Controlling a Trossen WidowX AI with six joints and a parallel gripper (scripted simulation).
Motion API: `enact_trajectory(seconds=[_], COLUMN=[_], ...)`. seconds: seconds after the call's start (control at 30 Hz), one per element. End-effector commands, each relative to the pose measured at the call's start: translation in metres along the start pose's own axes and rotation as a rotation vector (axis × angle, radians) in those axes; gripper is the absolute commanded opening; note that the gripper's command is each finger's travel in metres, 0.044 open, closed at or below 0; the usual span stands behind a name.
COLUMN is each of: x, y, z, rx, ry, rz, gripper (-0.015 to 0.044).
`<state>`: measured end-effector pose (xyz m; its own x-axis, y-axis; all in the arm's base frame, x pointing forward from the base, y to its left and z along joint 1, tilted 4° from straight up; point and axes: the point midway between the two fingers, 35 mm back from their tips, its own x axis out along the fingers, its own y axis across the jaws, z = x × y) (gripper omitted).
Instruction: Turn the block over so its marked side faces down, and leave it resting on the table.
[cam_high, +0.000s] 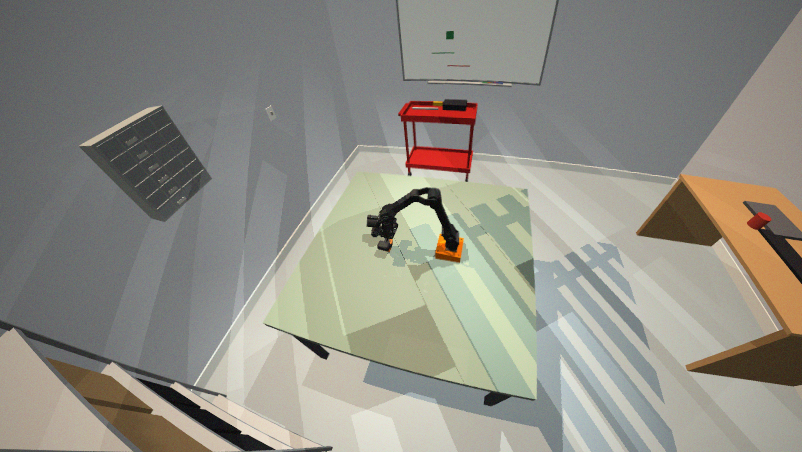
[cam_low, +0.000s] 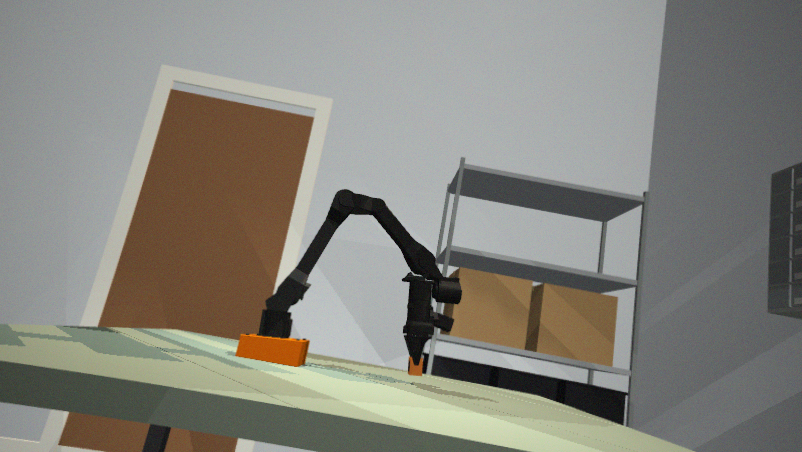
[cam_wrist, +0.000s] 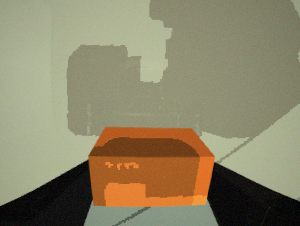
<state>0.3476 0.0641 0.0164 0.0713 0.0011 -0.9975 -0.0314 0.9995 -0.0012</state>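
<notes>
While my gripper (cam_high: 388, 244) (cam_low: 415, 359) (cam_wrist: 150, 165) points down, clamped on the orange block (cam_low: 415, 368) (cam_wrist: 150, 172) at the tabletop (cam_high: 393, 314) (cam_low: 336, 398) (cam_wrist: 30, 100), my black arm (cam_high: 415, 196) (cam_low: 362, 203) arches back to its orange base (cam_high: 443, 255) (cam_low: 269, 350); the red cart (cam_high: 440, 119) stands beyond the table.

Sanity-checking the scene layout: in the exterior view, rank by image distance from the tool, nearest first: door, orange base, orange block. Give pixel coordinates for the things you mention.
1. Orange block (cam_low: 415, 368) (cam_wrist: 145, 180): between the tool's (cam_low: 415, 362) (cam_wrist: 151, 175) fingers.
2. Orange base (cam_low: 270, 350) (cam_high: 449, 256): left of the tool, under the arm.
3. Door (cam_low: 207, 213): farther left, behind the table.
</notes>
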Motion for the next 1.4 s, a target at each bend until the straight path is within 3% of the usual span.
enact_trajectory(seconds=[0.0,0.77,0.97,1.37], x=[0.001,0.004,0.004,0.032], y=[0.0,0.0,-0.001,0.003], z=[0.001,-0.007,-0.007,0.004], rx=[-0.003,0.002,0.003,-0.006], ry=[-0.064,-0.426,-0.451,-0.607], rz=[-0.005,-0.002,-0.001,-0.004], gripper=[0.0,0.0,0.0,0.0])
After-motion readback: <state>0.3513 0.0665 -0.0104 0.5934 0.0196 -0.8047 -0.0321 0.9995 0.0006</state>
